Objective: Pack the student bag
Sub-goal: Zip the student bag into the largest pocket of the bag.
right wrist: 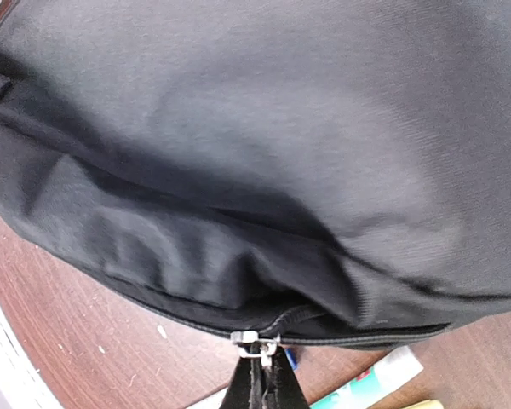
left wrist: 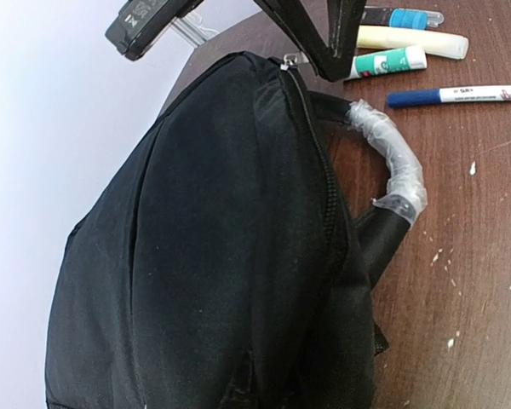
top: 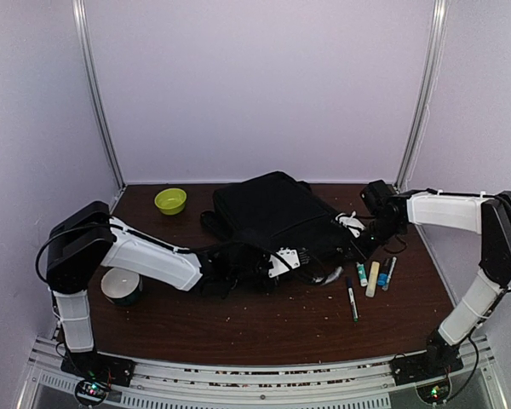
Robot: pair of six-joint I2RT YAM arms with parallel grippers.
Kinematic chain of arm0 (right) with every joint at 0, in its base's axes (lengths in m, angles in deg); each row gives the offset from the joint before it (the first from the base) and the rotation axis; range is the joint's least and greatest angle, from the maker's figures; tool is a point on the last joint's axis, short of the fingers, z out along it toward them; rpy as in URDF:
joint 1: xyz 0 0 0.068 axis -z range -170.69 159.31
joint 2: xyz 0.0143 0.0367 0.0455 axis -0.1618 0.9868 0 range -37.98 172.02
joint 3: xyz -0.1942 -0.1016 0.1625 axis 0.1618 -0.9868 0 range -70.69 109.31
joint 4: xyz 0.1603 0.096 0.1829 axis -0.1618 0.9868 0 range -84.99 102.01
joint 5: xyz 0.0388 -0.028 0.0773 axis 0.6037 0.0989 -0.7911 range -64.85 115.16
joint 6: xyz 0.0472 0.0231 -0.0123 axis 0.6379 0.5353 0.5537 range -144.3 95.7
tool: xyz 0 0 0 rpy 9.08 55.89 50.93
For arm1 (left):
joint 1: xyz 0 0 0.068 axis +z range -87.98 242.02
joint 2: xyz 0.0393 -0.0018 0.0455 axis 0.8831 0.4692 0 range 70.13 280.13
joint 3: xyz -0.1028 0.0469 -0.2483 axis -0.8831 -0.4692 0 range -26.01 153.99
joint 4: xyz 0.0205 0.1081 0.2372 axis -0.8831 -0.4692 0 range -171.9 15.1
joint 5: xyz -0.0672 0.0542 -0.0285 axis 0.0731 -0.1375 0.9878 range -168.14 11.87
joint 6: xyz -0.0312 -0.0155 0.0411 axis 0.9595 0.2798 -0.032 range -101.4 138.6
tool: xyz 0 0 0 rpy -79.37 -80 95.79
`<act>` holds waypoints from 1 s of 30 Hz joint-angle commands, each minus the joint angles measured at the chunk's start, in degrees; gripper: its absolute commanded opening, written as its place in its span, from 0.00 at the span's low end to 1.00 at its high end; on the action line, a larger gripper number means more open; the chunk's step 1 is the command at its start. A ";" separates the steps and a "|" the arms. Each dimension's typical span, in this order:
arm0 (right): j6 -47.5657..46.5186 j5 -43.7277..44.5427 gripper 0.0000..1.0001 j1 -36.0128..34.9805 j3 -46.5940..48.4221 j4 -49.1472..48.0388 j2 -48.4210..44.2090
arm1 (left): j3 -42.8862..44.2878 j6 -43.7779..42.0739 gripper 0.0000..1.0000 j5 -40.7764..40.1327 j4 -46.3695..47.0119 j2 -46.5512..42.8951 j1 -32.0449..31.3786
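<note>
- Opening the student bag (top: 272,213) looked to be the step in hand. The zip appeared partly open just to the right of its pull, and nothing was seen going inside yet.
- The right gripper (right wrist: 260,366) had its fingers pinched shut on the zipper pull (right wrist: 255,341). The pull sat right at the fingertips, and the bag's black bulk spread out beyond them.
- The left gripper (top: 283,260) was closed at the bag's near edge. Its fingers did not show in its own wrist view, so whether they pinched any fabric could not be told.
- The bag lay flat on the table directly ahead of the left fingers. Its grey handle (left wrist: 392,166), wrapped in clear film, arched out just to their right.
- Beyond the handle and close beside the right fingers lay loose stationery: a blue pen (left wrist: 460,94), a green-capped marker (left wrist: 387,61) and a pale stick (left wrist: 413,41). None of them touched the bag.
- The next move probably called for the right fingers to draw the pull along the curved zip track while the left side steadied the bag.
- The pull would likely need to follow the curve. Otherwise the soft fabric could bunch, or the whole bag could slide toward the pens.
</note>
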 commanded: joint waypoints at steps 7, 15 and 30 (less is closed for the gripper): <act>-1.87 3.30 0.00 1.77 3.90 -1.02 2.23 | -9.54 4.91 0.00 -8.38 -4.12 -9.82 2.48; -2.42 0.29 0.00 -2.17 5.52 -1.19 1.59 | -16.37 12.71 0.00 -9.63 -11.52 -15.98 2.94; 1.00 1.37 0.00 -10.00 5.99 0.33 -1.29 | -9.65 29.18 0.78 15.06 -10.51 -18.30 1.73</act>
